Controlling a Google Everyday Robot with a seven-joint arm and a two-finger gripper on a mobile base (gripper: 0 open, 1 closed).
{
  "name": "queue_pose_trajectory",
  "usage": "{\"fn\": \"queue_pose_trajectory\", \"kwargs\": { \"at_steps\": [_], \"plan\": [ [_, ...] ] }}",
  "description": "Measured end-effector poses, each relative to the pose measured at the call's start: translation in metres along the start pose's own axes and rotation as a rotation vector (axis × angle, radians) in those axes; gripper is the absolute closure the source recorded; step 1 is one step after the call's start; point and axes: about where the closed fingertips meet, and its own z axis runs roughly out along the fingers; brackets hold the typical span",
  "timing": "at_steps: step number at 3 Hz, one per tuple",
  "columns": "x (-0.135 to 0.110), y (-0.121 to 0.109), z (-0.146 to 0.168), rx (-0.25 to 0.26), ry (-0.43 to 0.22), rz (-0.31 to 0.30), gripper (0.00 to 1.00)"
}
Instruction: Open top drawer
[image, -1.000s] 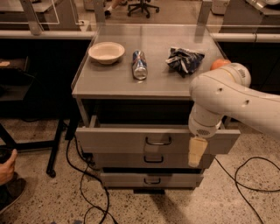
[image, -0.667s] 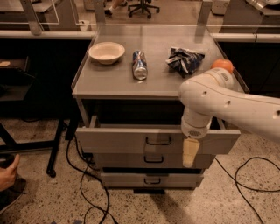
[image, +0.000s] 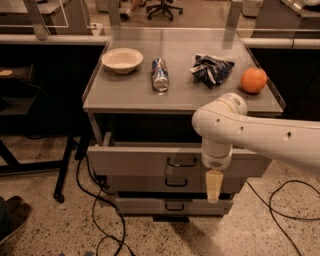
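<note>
Right, from my end: at the far left a dark shoe (image: 12, 214) sits on the speckled floor, and the leg of a black stand (image: 65, 170) slants down beside the cabinet (image: 130, 100). On the cabinet's grey top I see a pale bowl (image: 122, 60) at the left, then a can (image: 160, 74) lying on its side, then a crumpled blue-and-white bag (image: 211, 70), with an orange (image: 254, 80) near the right edge; all 4 lie apart from one another. Below that, the top drawer (image: 135, 161) stands partly out of the cabinet, its front forward of the 2 drawer fronts under it. Its dark wire handle (image: 181, 161) is free, with nothing on it. The gripper (image: 214, 186) hangs pointing down, just right of that handle and lower. It is in front of the middle drawer (image: 150, 184), its tip near the upper edge of the bottom drawer (image: 145, 206). The gripper is open, but I cannot tell whether it touches a drawer front. The 1 white arm (image: 260, 135) comes in from the right edge and crosses the right end of the top drawer's front.
</note>
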Motion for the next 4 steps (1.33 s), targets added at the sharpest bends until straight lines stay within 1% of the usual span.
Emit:
{"fn": "queue_pose_trajectory", "kwargs": {
  "at_steps": [1,2,3,4],
  "plan": [
    [0.0,0.0,-0.003,-0.001,0.0,0.0,0.0],
    [0.012,0.028,-0.014,-0.034,-0.006,-0.006,0.0],
    [0.042,0.078,-0.034,-0.077,-0.019,-0.005,0.0],
    [0.067,0.085,-0.052,-0.043,-0.033,0.055,0.0]
  ]
}}
